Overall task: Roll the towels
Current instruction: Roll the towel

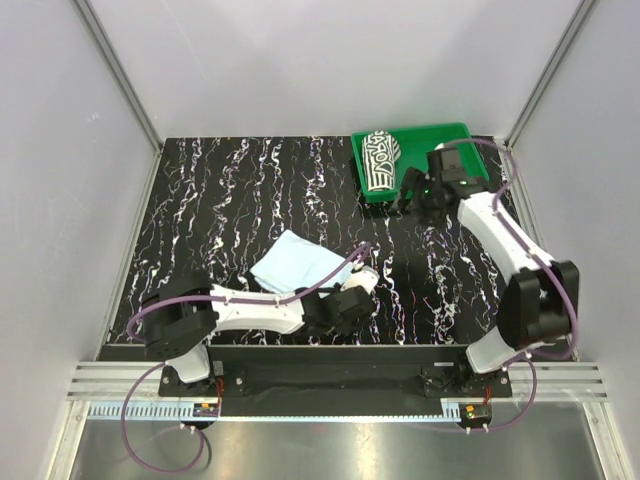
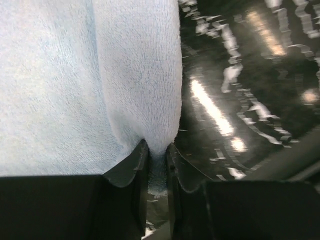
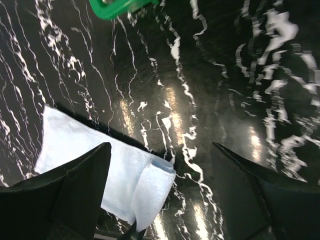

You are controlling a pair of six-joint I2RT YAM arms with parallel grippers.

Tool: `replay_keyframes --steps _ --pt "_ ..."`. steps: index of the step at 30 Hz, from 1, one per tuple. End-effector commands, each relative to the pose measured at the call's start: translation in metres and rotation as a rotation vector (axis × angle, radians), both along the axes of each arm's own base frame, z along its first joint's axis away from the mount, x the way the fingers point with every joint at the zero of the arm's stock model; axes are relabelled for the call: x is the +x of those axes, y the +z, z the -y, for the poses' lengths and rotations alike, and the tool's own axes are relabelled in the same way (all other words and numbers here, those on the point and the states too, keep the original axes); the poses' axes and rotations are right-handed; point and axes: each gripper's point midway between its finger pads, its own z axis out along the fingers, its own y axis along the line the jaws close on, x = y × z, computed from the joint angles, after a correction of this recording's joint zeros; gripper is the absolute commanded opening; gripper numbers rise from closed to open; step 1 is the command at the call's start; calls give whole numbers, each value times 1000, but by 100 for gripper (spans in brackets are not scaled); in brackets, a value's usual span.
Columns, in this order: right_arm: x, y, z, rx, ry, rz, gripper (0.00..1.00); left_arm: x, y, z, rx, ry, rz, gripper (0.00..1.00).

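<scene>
Left gripper (image 2: 156, 150) — near centre of the table (image 1: 220, 200) — has its jaws closed on the right edge of the pale blue towel (image 1: 292, 260). The towel lies flat just left of it, with that edge turned over into a partial roll. Right gripper (image 3: 160, 146): far right, jaws spread wide, holding nothing, just near of the green tray (image 1: 455, 132). The striped towel (image 1: 381, 160) lies rolled in the tray's left part.

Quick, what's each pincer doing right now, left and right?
Left pincer: closed on a fold of the pale blue towel.
Right pincer: open, holding nothing.
</scene>
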Motion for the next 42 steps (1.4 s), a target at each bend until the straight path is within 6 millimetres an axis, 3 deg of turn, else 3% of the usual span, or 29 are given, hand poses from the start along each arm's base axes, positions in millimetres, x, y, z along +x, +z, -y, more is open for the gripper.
replay_keyframes --steps 1,2,6,7,9,10,12,13,14,16,18,19,20,22,23,24,29,34,39,42 --pt "-28 38 43 -153 -69 23 88 -15 40 46 -227 -44 -92 13" --pt "-34 49 46 -148 -80 52 88 -14 43 49 -265 -27 -114 13" --pt "-59 61 32 -42 -42 78 88 -14 57 59 -505 -11 -257 11" --pt "-63 62 29 -18 -36 86 88 -9 50 46 -537 26 -291 11" --pt "-77 62 22 42 -25 88 88 -9 63 49 -681 44 -370 11" --pt "-81 62 19 64 -14 90 88 -2 52 34 -702 95 -404 11" --pt "-92 61 11 124 6 86 89 -3 68 37 -839 95 -489 11" --pt "-98 64 7 151 21 95 89 4 66 31 -862 135 -508 11" --pt "-104 54 4 172 32 73 89 3 58 24 -875 181 -556 11" --pt "-113 60 -12 272 74 87 90 7 61 20 -936 201 -602 11" --pt "-123 50 -31 398 120 73 90 3 58 16 -1002 231 -691 11" --pt "-133 33 -35 431 121 40 90 6 58 13 -1031 257 -714 11" --pt "-131 37 -45 486 131 64 90 7 62 14 -1092 280 -760 11" --pt "-142 25 -63 498 170 41 90 6 54 6 -1121 333 -809 12" --pt "-142 15 -66 473 163 43 90 8 65 7 -1182 327 -826 12" --pt "-152 11 -81 467 202 24 90 6 57 3 -1178 363 -851 12" --pt "-151 -15 -112 439 210 -24 88 10 51 -7 -1189 496 -898 15" --pt "-144 -44 -115 361 176 -70 85 16 31 -24 -1136 610 -925 22" --pt "-146 -64 -114 345 145 -80 82 24 22 -44 -1177 669 -955 24" --pt "-145 -76 -120 364 147 -79 82 24 19 -45 -1195 676 -985 24"
